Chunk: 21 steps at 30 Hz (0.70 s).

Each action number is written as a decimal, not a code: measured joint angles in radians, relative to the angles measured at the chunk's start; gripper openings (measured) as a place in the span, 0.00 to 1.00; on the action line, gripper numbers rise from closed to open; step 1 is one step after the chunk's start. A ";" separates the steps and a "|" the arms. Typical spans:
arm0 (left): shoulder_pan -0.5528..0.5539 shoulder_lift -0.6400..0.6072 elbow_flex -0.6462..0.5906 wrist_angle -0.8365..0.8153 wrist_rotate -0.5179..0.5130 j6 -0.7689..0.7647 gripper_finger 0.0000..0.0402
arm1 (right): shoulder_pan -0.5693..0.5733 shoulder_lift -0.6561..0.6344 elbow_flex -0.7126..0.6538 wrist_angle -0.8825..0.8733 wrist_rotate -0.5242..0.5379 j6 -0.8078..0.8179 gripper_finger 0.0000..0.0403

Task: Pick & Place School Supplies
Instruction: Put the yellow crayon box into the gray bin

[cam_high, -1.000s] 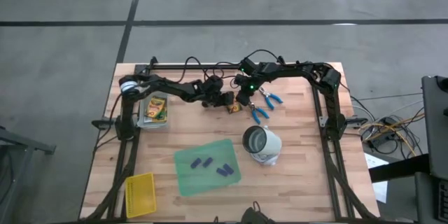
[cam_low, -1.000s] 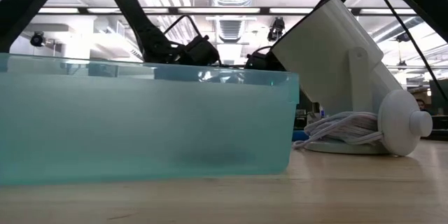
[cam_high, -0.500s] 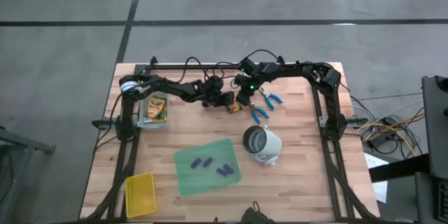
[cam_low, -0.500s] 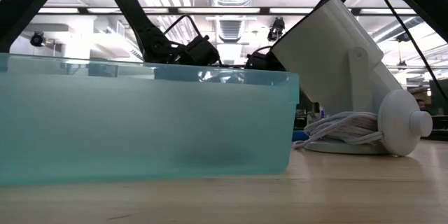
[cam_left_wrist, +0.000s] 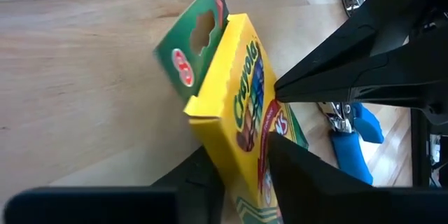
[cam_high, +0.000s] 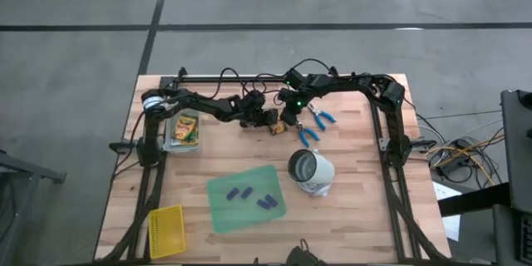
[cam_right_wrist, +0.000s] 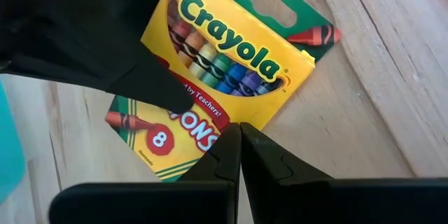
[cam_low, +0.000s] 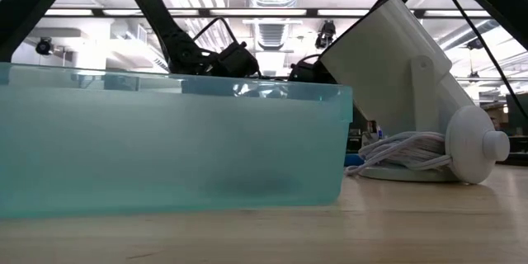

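Both dark arms reach inward from the desk's far corners and meet near its far middle. The left end effector [cam_high: 271, 121] points right, its fingers [cam_left_wrist: 294, 175] pinching the crayon box [cam_left_wrist: 245, 112]. The right end effector [cam_high: 288, 119], just beside it, points down with its fingers [cam_right_wrist: 224, 157] pressed together.

Translucent teal bin [cam_low: 165, 148] beside white lamp [cam_low: 412, 99]
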<state>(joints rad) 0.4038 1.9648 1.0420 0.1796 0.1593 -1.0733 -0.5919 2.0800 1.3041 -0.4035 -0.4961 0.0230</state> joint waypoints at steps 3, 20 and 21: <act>0.000 0.000 0.000 0.002 0.001 -0.003 0.18 | 0.000 0.001 0.000 0.000 0.000 0.000 0.02; 0.000 0.000 0.000 0.010 -0.003 -0.020 0.12 | 0.001 -0.043 -0.004 -0.013 0.031 -0.004 0.02; 0.000 0.000 0.000 0.010 -0.004 -0.020 0.12 | -0.001 -0.057 -0.005 -0.016 0.035 0.001 0.02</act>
<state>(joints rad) 0.4038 1.9646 1.0420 0.1894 0.1558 -1.0931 -0.5932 2.0228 1.2995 -0.4190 -0.4612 0.0236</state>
